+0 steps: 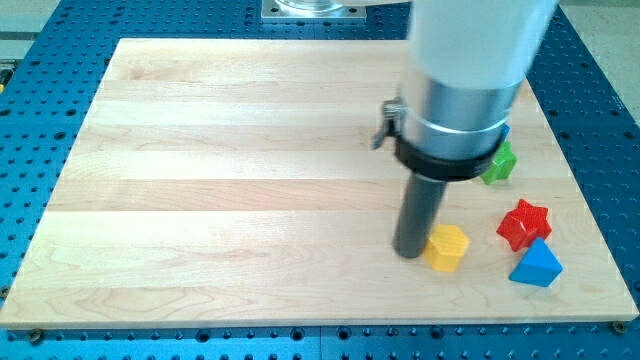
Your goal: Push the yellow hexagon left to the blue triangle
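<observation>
The yellow hexagon (447, 247) lies on the wooden board (220, 180) at the view's lower right. The blue triangle (537, 265) lies to its right, near the board's bottom right corner, with a gap between them. My tip (410, 252) stands on the board just left of the yellow hexagon, touching or nearly touching its left side. The arm's wide white and silver body hangs above and hides part of the board behind it.
A red star-shaped block (523, 223) sits just above the blue triangle, close to it. A green block (499, 164) lies further up, partly hidden by the arm, with a sliver of a blue block (505, 131) above it. The board rests on a blue perforated table (40, 120).
</observation>
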Controlling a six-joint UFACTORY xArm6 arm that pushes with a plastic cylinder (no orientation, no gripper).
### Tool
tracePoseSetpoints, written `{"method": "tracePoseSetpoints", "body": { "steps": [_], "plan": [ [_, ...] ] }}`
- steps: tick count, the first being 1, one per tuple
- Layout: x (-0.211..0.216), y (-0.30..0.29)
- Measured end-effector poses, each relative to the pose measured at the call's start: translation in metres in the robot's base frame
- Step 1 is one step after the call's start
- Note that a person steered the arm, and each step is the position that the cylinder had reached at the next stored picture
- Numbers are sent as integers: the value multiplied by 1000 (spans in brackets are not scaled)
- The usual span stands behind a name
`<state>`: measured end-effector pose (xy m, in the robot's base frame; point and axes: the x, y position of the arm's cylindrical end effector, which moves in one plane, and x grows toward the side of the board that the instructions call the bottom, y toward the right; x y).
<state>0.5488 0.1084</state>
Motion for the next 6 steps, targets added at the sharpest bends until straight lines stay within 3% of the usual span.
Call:
{"method": "tracePoseSetpoints", "body": {
  "steps": [2, 4, 5, 6],
  "plan": [
    [0, 50],
    [-1, 39],
    [-23, 4],
    [-85, 4]
  ]
}}
